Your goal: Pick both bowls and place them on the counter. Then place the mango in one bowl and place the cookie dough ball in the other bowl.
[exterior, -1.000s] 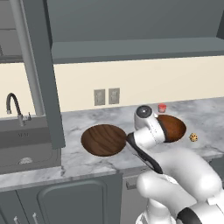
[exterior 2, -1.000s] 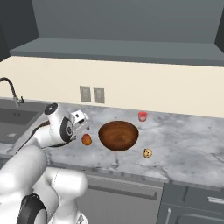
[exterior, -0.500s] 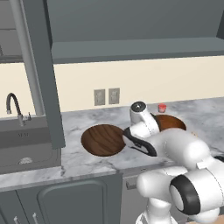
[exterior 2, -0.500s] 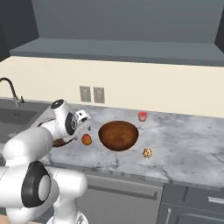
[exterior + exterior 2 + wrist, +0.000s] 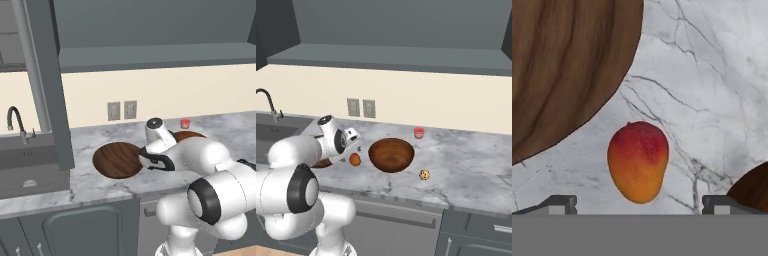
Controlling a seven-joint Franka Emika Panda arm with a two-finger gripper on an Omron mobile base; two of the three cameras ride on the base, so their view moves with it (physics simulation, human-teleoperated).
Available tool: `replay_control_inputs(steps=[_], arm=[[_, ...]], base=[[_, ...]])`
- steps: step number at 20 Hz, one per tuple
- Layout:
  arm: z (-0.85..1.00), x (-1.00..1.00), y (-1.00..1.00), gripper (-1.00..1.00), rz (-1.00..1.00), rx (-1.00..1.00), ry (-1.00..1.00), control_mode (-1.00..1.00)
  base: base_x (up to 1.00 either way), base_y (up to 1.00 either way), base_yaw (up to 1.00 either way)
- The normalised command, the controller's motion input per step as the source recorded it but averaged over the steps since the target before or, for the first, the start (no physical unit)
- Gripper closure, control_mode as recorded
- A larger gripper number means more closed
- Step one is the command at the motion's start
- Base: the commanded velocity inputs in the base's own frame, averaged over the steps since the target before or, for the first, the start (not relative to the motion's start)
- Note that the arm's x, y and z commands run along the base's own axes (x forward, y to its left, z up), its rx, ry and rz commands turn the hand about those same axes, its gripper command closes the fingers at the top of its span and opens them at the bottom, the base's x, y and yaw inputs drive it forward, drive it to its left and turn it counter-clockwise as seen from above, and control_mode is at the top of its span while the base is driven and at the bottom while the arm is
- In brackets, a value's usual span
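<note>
- Dark brown wood with plain streaks of grain makes up the wide, shallow bowl (image 5: 118, 159) on the marble worktop (image 5: 85, 185); in the left base view the arm covers its right edge, in the right base view (image 5: 322, 163) only a sliver shows behind the arm, and in the hand view (image 5: 562, 65) it is cut off by the top and left edges.
- The sink (image 5: 25, 170) and its curved dark tap (image 5: 15, 122) sit at the far left, the basin cut by the frame.
- The mango (image 5: 638, 161), a smooth oval, red at the top and orange below, lies on bare marble between the two bowls, touching neither; in the right base view (image 5: 355, 159) it is just beside the arm's wrist.
- The claw (image 5: 639, 204) hangs over the mango with its two dark tips spread wide, one on each side, apart from the fruit.
- The deeper reddish-brown bowl (image 5: 391, 154) stands right of the mango; the left base view (image 5: 189, 135) shows just a strip of rim past the arm, the hand view (image 5: 752, 189) one corner.
- A small red cup (image 5: 419, 132) stands behind that bowl, near the wall.
- The cookie dough ball (image 5: 424, 175), tan and speckled, rests on the worktop just right of the reddish-brown bowl; its specks are too small to make out well.
</note>
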Motion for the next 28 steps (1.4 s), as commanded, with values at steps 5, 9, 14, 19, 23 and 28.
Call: replay_control_inputs(steps=[5, 9, 14, 19, 23, 28], arm=[[-0.24, 0.02, 0.0, -1.0, 0.02, 0.0, 0.01, -1.0], [-0.21, 0.08, 0.0, -1.0, 0.03, 0.0, 0.0, -1.0], [-0.08, 0.04, -0.04, -1.0, 0.02, 0.01, 0.0, -1.0], [-0.09, 0.06, 0.0, -1.0, 0.02, 0.02, 0.0, -1.0], [-0.19, 0.1, 0.0, -1.0, 0.02, 0.0, 0.01, -1.0], [-0.24, 0.17, 0.0, -1.0, 0.02, 0.0, 0.02, -1.0]], base=[[0.0, 0.0, 0.0], [0.0, 0.0, 0.0], [0.0, 0.0, 0.0], [0.0, 0.0, 0.0], [0.0, 0.0, 0.0], [0.0, 0.0, 0.0]])
